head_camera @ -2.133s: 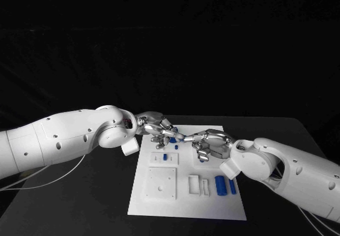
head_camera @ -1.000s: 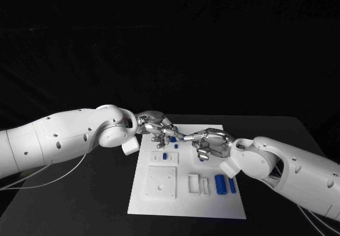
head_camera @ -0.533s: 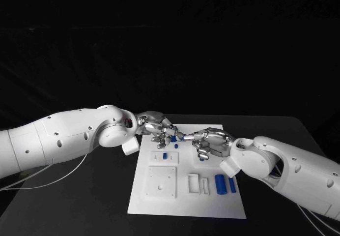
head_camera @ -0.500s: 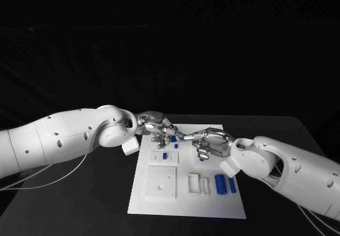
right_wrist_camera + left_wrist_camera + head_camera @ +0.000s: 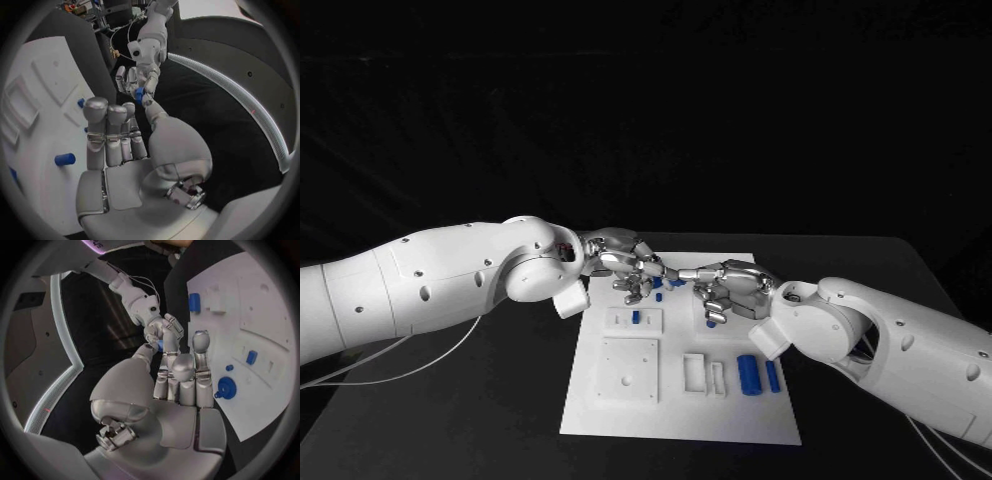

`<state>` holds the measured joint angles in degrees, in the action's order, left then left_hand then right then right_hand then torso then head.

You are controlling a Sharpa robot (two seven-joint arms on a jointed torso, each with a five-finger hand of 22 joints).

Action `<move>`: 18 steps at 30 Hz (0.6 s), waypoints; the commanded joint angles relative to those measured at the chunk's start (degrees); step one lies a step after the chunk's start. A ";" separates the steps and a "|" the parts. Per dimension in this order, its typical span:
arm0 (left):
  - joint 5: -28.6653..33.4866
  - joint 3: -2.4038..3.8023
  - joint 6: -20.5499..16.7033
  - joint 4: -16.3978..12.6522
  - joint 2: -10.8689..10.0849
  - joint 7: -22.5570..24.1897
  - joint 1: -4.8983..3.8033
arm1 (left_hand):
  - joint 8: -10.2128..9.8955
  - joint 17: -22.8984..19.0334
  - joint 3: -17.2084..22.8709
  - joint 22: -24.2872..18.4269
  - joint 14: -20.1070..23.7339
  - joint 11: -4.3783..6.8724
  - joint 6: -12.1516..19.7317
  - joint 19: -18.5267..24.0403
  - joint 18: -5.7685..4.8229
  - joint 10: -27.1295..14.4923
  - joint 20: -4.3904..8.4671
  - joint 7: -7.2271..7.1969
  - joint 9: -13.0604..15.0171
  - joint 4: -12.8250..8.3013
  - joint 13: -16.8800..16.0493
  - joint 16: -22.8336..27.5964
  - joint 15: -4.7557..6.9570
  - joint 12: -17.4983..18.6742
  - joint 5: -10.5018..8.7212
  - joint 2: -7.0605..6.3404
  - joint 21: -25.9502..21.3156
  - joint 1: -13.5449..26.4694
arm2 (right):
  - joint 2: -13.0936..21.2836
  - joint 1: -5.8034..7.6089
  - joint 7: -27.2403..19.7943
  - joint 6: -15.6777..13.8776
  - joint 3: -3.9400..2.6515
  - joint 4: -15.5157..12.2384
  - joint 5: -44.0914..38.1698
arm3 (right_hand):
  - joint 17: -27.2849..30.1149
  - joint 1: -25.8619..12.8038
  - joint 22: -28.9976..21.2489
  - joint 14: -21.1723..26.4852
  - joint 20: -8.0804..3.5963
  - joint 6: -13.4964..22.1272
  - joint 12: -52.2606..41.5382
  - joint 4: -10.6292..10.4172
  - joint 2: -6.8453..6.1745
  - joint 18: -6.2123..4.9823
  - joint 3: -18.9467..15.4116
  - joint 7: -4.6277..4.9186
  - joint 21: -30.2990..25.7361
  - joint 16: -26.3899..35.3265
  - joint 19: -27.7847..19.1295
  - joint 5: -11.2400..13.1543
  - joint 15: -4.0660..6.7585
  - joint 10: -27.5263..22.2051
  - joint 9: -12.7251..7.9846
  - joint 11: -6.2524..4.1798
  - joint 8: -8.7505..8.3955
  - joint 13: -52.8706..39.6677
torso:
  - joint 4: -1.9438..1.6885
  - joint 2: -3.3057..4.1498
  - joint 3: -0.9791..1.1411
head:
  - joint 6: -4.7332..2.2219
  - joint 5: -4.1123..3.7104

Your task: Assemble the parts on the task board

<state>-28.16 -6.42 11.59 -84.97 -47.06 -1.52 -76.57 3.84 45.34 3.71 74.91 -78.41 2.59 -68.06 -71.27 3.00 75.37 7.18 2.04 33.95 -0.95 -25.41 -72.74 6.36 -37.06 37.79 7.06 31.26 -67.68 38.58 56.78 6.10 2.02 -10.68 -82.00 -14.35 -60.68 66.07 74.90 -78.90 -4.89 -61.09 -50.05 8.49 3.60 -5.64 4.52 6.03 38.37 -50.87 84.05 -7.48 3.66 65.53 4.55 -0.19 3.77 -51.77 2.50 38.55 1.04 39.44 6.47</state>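
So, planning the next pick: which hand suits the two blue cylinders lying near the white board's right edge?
Probably right: the right hand reaches in over that side of the white task board, nearer the two blue cylinders; the left hand is toward the opposite edge.

One table carries one white board. Two white arms reach over it, a left arm and a right arm, with two silver hands, the left hand and the right hand. Seven blue parts can be counted: one between the hands, two by the left fingers, one in a block, one by the right fingers, and two side by side. Five raised white blocks show on the board: one small, one large, two narrow, one under the right hand.
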 commanded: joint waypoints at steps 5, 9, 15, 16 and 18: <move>-2.24 -0.09 -4.12 -0.66 0.32 0.00 -0.06 | 0.07 0.98 5.81 1.05 -1.01 0.57 -2.27 -0.49 -0.68 1.47 0.57 -1.29 0.56 -6.87 0.23 -0.45 0.33 0.71 2.69 -1.45 0.29 0.12 | 0.03 -0.04 -0.26 -2.35 0.02 -0.10 0.47 | 0.96 0.50 4.15 0.86 0.74 3.06 0.33 -3.12 -0.72 -0.88 -8.93 0.55 -1.14 0.98 1.77 0.24 -0.70 -0.97 -0.52 1.08 -0.09 1.78 | -0.01 -0.01 0.03 | 0.02 -0.04; -3.08 -0.12 -5.50 -0.65 0.27 -0.60 -0.06 | 0.08 1.53 6.14 1.07 -1.37 0.67 -2.71 -0.68 -0.75 1.91 0.73 -1.40 0.90 -7.39 0.26 -0.56 0.48 0.92 4.71 -1.93 0.45 0.39 | 0.38 -0.04 -0.88 -3.85 0.02 0.10 0.49 | 1.61 0.12 4.10 1.33 1.31 6.55 -0.08 -5.15 -1.30 -1.36 -12.05 1.38 -1.59 1.29 1.80 0.39 -1.18 -1.81 -0.68 1.71 -0.08 2.93 | -0.01 -0.02 0.03 | -0.02 -0.09; -4.61 -0.13 -7.09 -0.45 0.10 -1.80 -0.07 | 0.04 2.39 7.09 1.08 -1.93 0.82 -3.14 -0.87 -0.85 2.60 0.96 -1.53 1.82 -8.41 0.22 -0.45 0.66 1.42 7.21 -2.50 0.86 1.29 | 1.42 -0.03 -1.76 -5.76 -0.06 0.14 0.16 | 2.15 -1.01 4.07 1.57 1.40 6.95 -0.48 -6.61 -2.01 -1.50 -13.23 1.49 -1.82 1.58 1.85 0.30 -1.28 -2.12 -0.72 1.82 -0.12 3.55 | 0.06 -0.04 0.01 | 0.06 0.06; -4.93 -0.12 -7.23 -0.36 0.05 -2.07 -0.07 | 0.04 2.47 7.15 1.08 -1.97 0.84 -3.19 -0.88 -0.85 2.65 0.98 -1.54 1.90 -8.52 0.21 -0.45 0.67 1.44 7.56 -2.57 0.89 1.34 | 1.69 -0.02 -1.96 -6.08 -0.15 0.07 0.08 | 2.32 -0.95 4.06 1.58 1.42 6.96 -0.66 -7.04 -2.12 -1.55 -13.32 1.53 -1.93 1.61 1.88 0.22 -1.31 -2.19 -0.71 1.78 -0.12 3.78 | 0.06 -0.04 0.02 | 0.06 0.05; -5.63 -0.12 -7.28 -0.08 -0.01 -2.73 -0.08 | 0.04 2.82 7.33 1.08 -2.13 0.90 -3.39 -0.95 -0.86 2.88 1.04 -1.60 2.09 -8.82 0.18 -0.51 0.73 1.52 8.46 -2.79 1.01 1.50 | 2.22 -0.02 -2.39 -6.70 -0.53 -0.03 -0.29 | 2.39 -1.35 4.03 1.56 1.42 6.89 -0.74 -7.40 -2.13 -1.57 -13.43 1.47 -2.06 1.61 1.90 -0.16 -1.28 -2.19 -0.71 1.82 -0.12 3.89 | 0.10 -0.08 0.07 | 0.09 0.07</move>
<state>-31.79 -6.57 6.19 -85.10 -47.07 -2.96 -76.58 3.64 48.08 3.13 74.94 -80.00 3.44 -70.24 -71.99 2.87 77.96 7.90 1.30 36.01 -1.54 -25.17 -73.00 7.08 -35.82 46.00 4.56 31.92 -66.11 40.60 56.76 5.45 -2.63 -11.17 -81.89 -14.26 -58.34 64.98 74.90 -77.69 -3.85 -54.54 -50.54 1.32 1.63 -6.61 -8.98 7.65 36.47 -49.42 83.84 -7.32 2.45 63.67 3.89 1.64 3.77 -47.93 2.54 38.51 1.05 39.47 6.50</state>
